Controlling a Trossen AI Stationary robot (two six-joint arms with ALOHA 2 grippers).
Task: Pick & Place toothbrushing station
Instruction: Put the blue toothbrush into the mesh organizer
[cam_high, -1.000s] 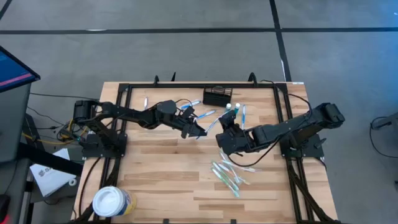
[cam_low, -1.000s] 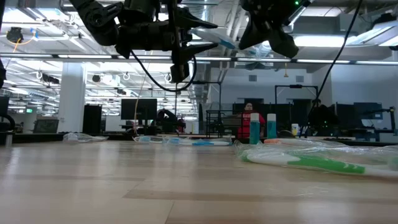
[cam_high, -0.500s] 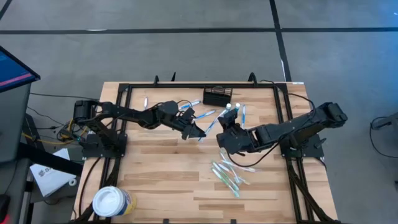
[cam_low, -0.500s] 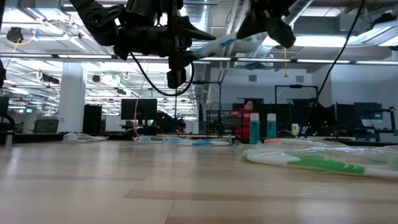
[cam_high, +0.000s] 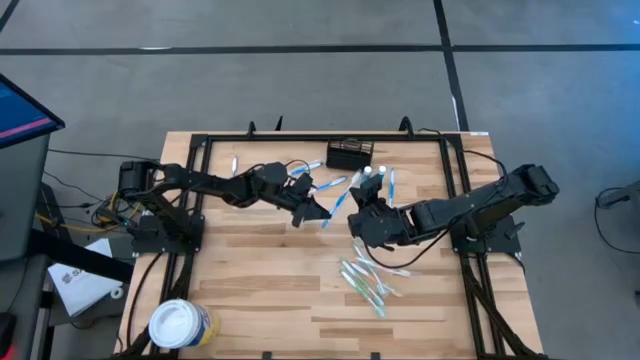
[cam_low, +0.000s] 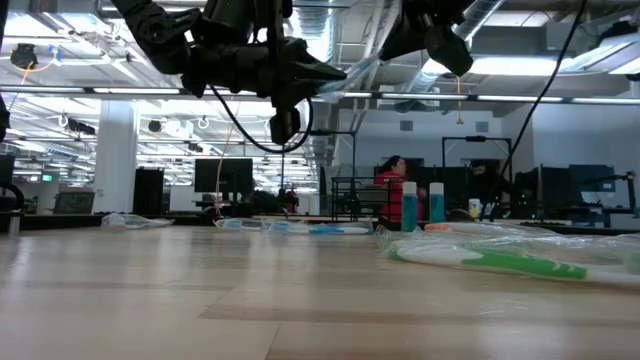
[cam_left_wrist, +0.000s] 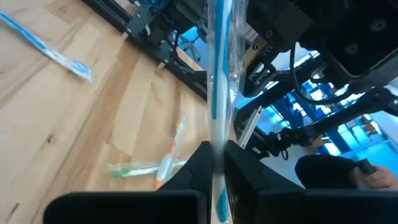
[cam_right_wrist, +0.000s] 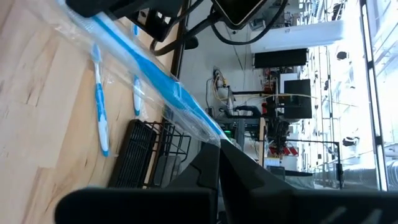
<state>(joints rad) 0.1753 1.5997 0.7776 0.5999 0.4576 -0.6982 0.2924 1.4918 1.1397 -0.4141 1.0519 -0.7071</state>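
**Open-plan robotics lab**

A wooden table (cam_high: 260, 280) sits on grey concrete floor. Behind it: exposed ceiling ducts (cam_low: 345, 25), dark monitors (cam_low: 222, 176), metal racks (cam_low: 350, 195), cables, and a seated person (cam_low: 390, 178) at distant workstations.

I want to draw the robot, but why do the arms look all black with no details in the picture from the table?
In the low view, bright ceiling lights shine from behind, so the left gripper shows as a dark shape. The green toothbrush up close looks blurry. In the high view the light is even, so the wooden table shows clearly.
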